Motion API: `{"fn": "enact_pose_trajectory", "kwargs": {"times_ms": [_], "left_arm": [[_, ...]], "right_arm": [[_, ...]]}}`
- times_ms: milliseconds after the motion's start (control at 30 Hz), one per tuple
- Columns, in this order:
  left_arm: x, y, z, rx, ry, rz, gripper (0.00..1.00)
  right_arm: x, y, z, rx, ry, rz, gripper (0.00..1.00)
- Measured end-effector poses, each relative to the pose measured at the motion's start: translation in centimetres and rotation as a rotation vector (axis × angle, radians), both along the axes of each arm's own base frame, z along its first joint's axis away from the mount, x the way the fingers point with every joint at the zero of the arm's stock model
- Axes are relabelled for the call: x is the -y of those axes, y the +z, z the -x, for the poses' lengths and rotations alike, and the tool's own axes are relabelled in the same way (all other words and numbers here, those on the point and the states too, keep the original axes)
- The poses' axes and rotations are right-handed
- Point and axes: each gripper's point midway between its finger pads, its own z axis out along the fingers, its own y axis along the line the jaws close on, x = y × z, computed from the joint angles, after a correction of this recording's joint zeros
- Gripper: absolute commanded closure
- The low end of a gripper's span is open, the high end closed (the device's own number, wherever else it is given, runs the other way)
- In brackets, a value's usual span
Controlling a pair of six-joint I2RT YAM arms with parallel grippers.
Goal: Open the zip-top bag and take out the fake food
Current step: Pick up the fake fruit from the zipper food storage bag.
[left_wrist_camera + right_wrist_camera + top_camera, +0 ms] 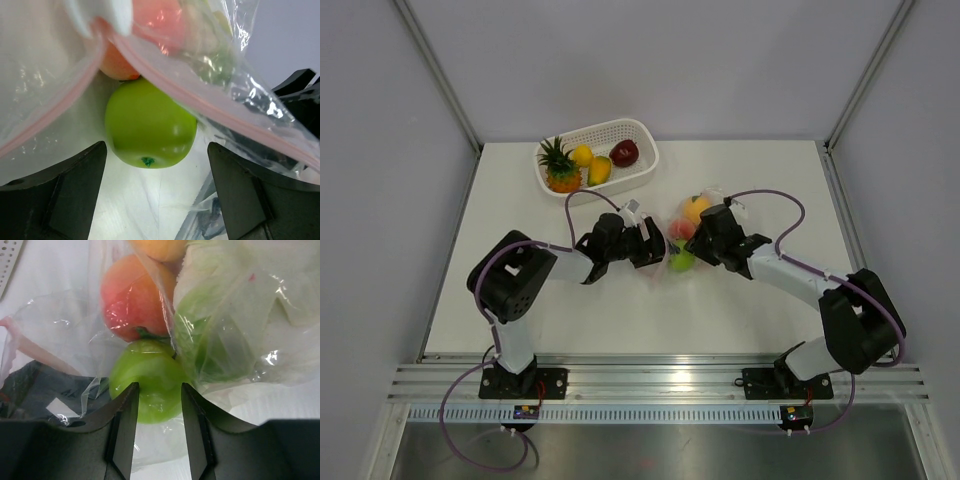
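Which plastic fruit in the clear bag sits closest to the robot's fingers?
The round green plastic apple, at the pink-edged mouth of the clear bag; the peach-pink fruit and orange one lie deeper inside.

I log: green apple (150, 127) at mouth of zip-top bag (215, 107); peach-pink fruit (155, 20) behind; my left gripper (156, 150) spread wide.

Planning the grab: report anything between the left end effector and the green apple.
Only the clear bag's edge, in part. The green apple looks mostly bare at the bag's open mouth, ahead of the open left end effector; the pink zip strip crosses only its top.
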Motion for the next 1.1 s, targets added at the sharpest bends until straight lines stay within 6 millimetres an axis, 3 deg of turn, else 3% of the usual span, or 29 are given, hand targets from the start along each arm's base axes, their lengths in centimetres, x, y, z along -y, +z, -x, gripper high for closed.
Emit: {"fn": "enact_pose_trajectory", "kwargs": {"times_ms": [167,500,767,1000,1100], "left_arm": [[0.0,-0.3,0.0,-0.006,0.001,-0.005,0.14],[0.1,-2.1,-0.2,-0.04,0.004,-0.049,0.13],[0.2,-2.2,-0.3,-0.029,0.002,-0.062,0.13],[0.2,-2.2,-0.4,-0.027,0.008,-0.067,0.13],[0.2,-2.2,-0.4,-0.024,0.003,-0.073,0.14]], "right_arm": [[-1.1,0.0,-1.5,0.01,-0.014,-0.023,0.6],[-2.4,-0.3,-2.4,0.008,-0.023,-0.098,0.61],[-2.3,-0.4,-2.5,0.006,-0.029,-0.097,0.61],[-2.6,-1.3,-4.5,-0.002,-0.032,-0.062,0.71],[-2.6,-2.2,-4.4,-0.02,-0.024,-0.044,0.73]]}}
